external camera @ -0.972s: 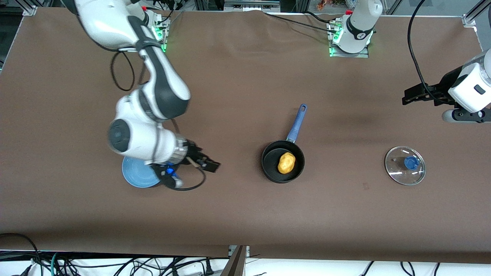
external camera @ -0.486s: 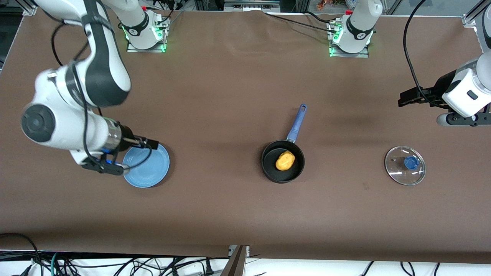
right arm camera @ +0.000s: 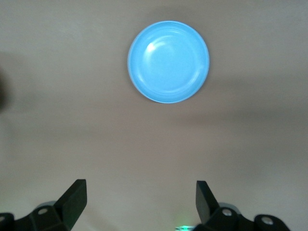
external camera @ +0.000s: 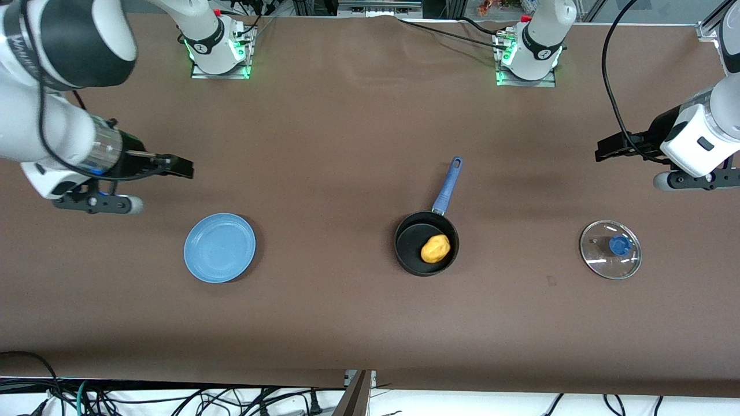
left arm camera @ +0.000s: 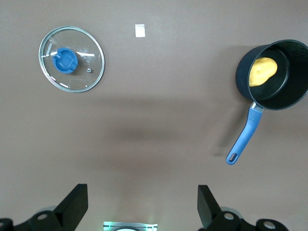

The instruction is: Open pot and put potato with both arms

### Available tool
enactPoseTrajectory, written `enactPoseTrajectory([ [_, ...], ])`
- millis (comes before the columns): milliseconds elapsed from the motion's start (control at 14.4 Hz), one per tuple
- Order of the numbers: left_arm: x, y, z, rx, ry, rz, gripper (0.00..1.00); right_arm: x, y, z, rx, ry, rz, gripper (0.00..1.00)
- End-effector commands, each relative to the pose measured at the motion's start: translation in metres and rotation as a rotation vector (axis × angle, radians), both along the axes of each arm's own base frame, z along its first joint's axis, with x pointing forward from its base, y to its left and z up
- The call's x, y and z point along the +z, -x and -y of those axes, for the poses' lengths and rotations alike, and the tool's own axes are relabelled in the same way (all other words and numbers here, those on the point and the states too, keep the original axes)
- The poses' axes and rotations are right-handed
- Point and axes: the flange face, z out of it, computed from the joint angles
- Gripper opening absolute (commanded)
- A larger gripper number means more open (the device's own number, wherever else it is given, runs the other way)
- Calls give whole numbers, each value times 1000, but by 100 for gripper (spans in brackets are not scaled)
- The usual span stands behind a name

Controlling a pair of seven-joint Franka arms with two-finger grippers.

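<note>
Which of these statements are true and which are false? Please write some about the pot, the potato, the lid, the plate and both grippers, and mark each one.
1. The potato lies inside the pot. True.
2. The lid sits on the pot. False: it lies on the table, toward the left arm's end.
3. The right gripper holds the potato. False: it is open and empty, over bare table.
4. The plate has nothing on it. True.
5. The left gripper is open. True.
</note>
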Motion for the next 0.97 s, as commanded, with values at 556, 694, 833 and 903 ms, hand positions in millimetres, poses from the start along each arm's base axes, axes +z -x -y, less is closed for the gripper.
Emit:
enactPoseTrajectory([
  [556,7,-6,4,-1,-15,8,100,17,64,66,33,9,65,100],
  [694,8,-7,3,-4,-18,10,100,27,58,69,49,13,88,100],
  [833,8,-7,3,-6,-17,10,100,29,52,69,100,44,100,100],
  [903,8,-6,4,-7,-17,10,100,35,47,65,125,62,115,100],
])
